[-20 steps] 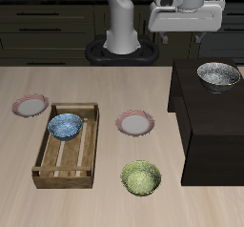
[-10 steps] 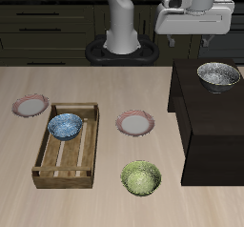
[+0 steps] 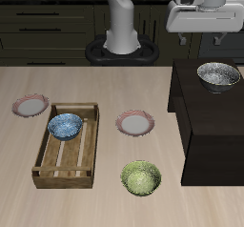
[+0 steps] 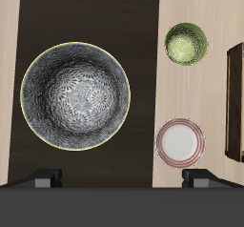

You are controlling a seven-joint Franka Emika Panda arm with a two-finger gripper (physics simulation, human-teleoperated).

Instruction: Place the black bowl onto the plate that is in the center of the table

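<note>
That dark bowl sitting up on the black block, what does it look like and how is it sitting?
The black bowl is small and round, dark grey-black outside, with a pale grey-white speckled pattern inside and a thin light rim. It looks glazed, like ceramic. It stands upright and empty on top of the dark cabinet block, near that block's back end. Only the block touches it; the gripper hangs above it, apart from it.

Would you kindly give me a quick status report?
End effector open, high above dark speckled black bowl. Bowl sits on dark cabinet block. Pink-rimmed centre plate bare.
</note>
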